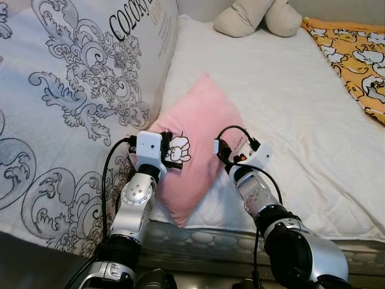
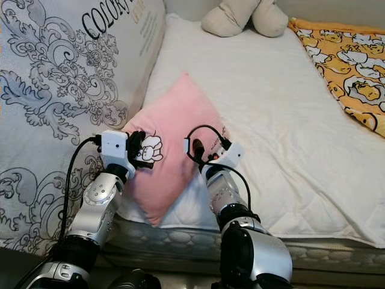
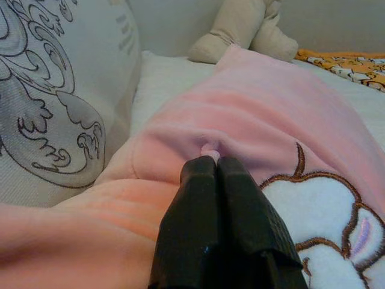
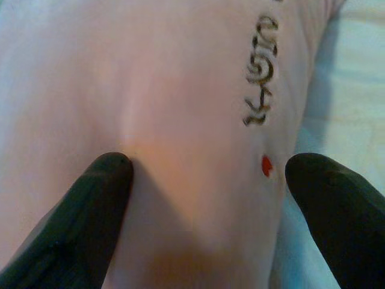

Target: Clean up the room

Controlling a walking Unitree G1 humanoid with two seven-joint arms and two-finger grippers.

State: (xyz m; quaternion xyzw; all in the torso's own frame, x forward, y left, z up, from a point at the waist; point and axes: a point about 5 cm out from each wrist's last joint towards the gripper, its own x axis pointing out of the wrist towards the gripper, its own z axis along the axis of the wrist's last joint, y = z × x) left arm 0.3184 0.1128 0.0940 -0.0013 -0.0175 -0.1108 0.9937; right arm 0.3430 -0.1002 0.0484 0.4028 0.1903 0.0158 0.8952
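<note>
Pink pillow (image 1: 198,129) on bed (image 1: 289,120): left end effector (image 3: 218,165) pinches it, right end effector (image 4: 207,180) spread w/ fingertips against it.

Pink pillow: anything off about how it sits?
Yes. The pillow lies cornerwise, one corner just reaching the mattress edge. Left pincer is shut on a pinch of its fabric; right pincer is open against it.

One pink pillow (image 1: 198,132), two pincers

Bed (image 1: 283,96), white cover: pink pillow (image 1: 198,138) near front edge, beige plush (image 1: 255,17) at back, yellow blanket (image 1: 355,54) right.
</note>
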